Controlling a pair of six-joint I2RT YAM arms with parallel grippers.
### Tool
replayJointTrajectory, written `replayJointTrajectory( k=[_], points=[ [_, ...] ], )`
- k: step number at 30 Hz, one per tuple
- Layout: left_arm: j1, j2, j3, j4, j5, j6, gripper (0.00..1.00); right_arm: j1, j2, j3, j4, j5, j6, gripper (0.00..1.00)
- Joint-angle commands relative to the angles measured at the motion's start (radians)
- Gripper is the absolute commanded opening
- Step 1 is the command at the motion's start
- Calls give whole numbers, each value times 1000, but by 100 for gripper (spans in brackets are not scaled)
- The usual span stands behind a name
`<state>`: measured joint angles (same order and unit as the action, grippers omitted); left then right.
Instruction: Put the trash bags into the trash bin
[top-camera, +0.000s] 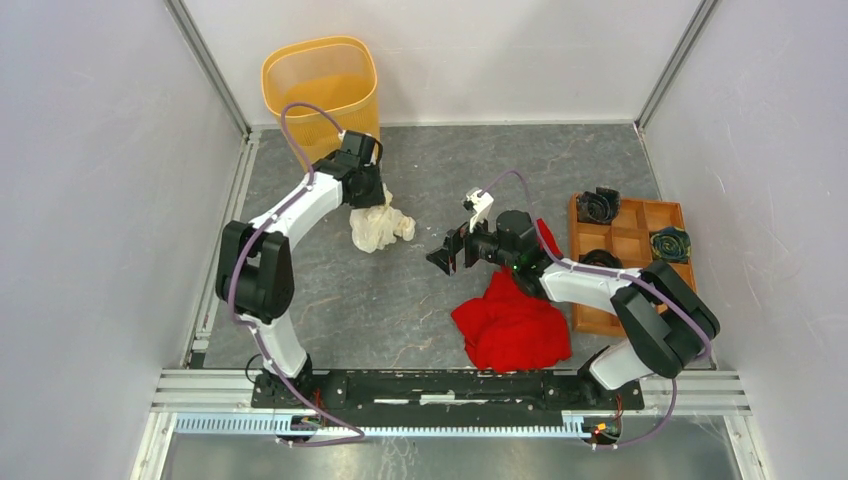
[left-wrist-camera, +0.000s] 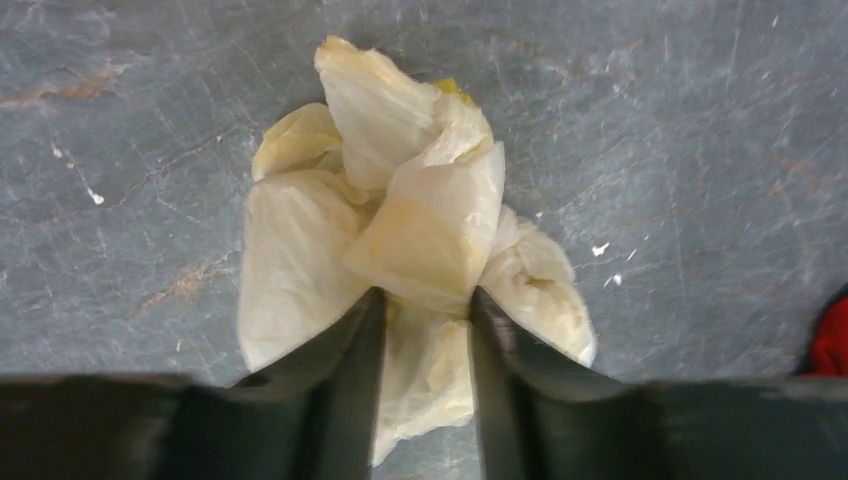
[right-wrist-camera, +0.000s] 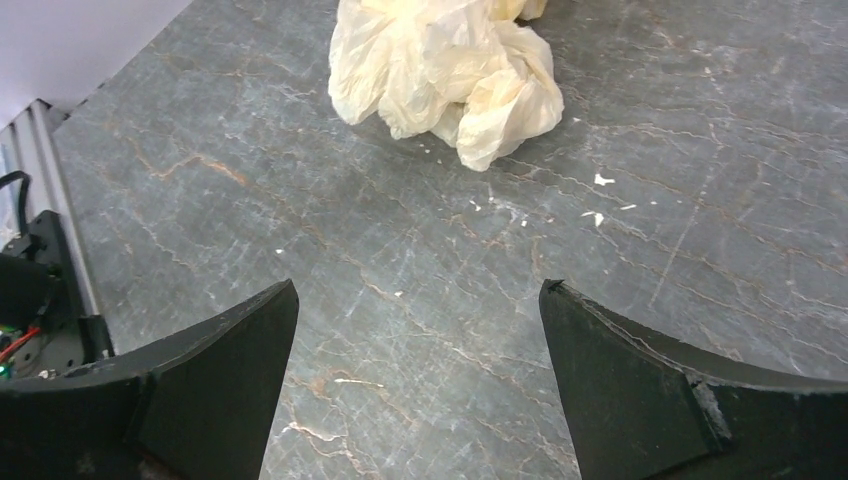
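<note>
The cream-white trash bag is a crumpled bundle on the grey table, left of centre. My left gripper is at its far edge and is closing on a fold of the film; in the left wrist view the bag bulges out between and beyond the two dark fingers. The yellow-orange trash bin stands upright at the far left corner, just behind the left arm. My right gripper is open and empty at mid-table, pointing toward the bag, which shows in the right wrist view.
A heap of red cloth lies under the right arm near the front. A brown wooden compartment tray with dark coiled items stands at the right. Grey walls close the table on three sides.
</note>
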<state>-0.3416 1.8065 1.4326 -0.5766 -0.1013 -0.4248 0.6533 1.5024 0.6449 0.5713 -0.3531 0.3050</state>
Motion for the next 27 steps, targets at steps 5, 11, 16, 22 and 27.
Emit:
replayJointTrajectory(
  k=[5,11,16,22,27],
  points=[
    [4,-290,-206,293,320,59,12,-8,-102,-91,135,117,-22,98],
    [-4,-505,-362,551,604,105,8,-39,-289,-229,255,178,10,98],
    [-29,-596,-423,647,644,114,4,-64,-391,-288,318,163,63,98],
    [-45,-607,-452,712,708,87,2,-54,-328,-244,437,-13,178,98],
    [-77,-584,-458,730,731,81,2,-42,-224,-245,570,-14,301,96]
  ],
)
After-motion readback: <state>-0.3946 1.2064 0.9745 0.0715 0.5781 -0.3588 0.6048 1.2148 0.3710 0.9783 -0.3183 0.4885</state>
